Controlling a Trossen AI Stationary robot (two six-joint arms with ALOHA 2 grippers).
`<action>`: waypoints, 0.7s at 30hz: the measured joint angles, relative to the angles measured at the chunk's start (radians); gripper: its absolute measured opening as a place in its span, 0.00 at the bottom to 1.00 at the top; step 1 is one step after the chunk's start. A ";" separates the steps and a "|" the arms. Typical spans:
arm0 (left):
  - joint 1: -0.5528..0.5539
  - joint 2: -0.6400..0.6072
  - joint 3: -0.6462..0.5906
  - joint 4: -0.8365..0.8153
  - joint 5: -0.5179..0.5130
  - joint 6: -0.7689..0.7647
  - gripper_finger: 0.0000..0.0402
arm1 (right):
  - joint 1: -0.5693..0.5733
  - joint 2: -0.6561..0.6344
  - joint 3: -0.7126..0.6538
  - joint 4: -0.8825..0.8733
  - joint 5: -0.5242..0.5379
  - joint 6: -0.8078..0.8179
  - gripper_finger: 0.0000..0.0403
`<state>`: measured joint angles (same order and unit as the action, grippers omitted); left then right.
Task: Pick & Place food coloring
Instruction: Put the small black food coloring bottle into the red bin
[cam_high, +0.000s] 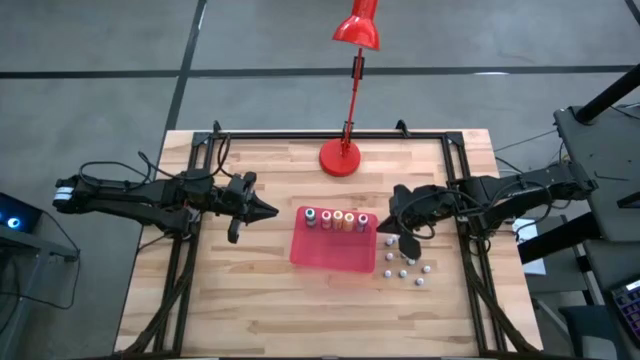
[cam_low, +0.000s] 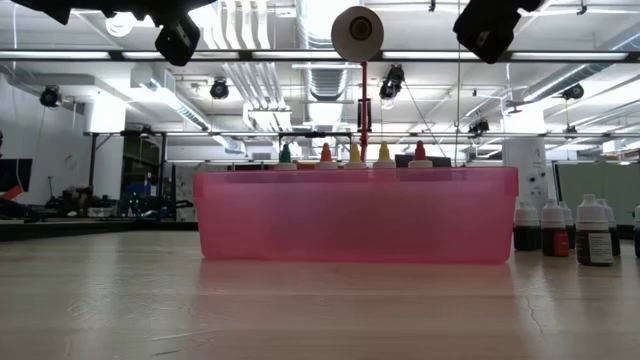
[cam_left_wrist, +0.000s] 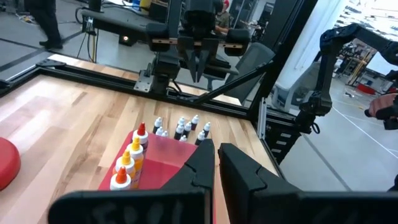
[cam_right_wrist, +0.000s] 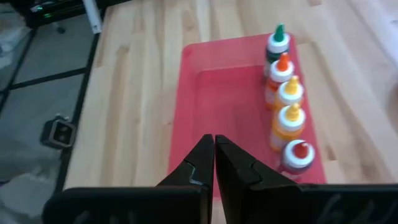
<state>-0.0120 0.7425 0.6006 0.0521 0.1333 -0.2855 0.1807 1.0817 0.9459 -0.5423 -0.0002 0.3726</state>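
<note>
five food coloring bottles (cam_high: 336, 220) are standing in a row along the far wall of the red tray (cam_high: 330, 252) at mid-tabletop (cam_high: 250, 310), caps green, orange, yellow, yellow and red. more small bottles (cam_high: 405, 265), white-capped, are sitting loose on the wood just right of the tray.

the left gripper (cam_high: 268, 211) is hovering left of the tray with its jaws closed on nothing; the right gripper (cam_high: 408, 240) is hanging over the loose bottles, jaws likewise closed and empty.

the risk from here looks greatest on the right: the loose bottles are standing close together, so jaws coming down among them could tip a neighbour and send it rolling toward the right rail. inside the tray, the row is packed cap to cap against the far wall, and a bottle set down crooked there could topple the others.

open room is lying in the tray's near half and on the broad near tabletop. the red lamp (cam_high: 342, 158) base is crowding the far edge behind the tray, and black rails are bounding both sides.
</note>
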 joint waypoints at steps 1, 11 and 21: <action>0.000 0.000 0.000 0.000 0.000 -0.001 0.00 | 0.001 0.000 0.000 0.000 -0.005 0.009 0.02; 0.000 0.000 0.000 0.000 0.000 -0.005 0.00 | 0.031 0.003 -0.002 -0.014 -0.089 0.031 0.02; 0.000 0.000 0.000 0.000 0.000 -0.006 0.00 | 0.031 0.003 -0.002 0.009 -0.112 0.152 0.02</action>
<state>-0.0116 0.7425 0.6010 0.0525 0.1333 -0.2912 0.2119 1.0843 0.9440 -0.5333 -0.1120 0.5245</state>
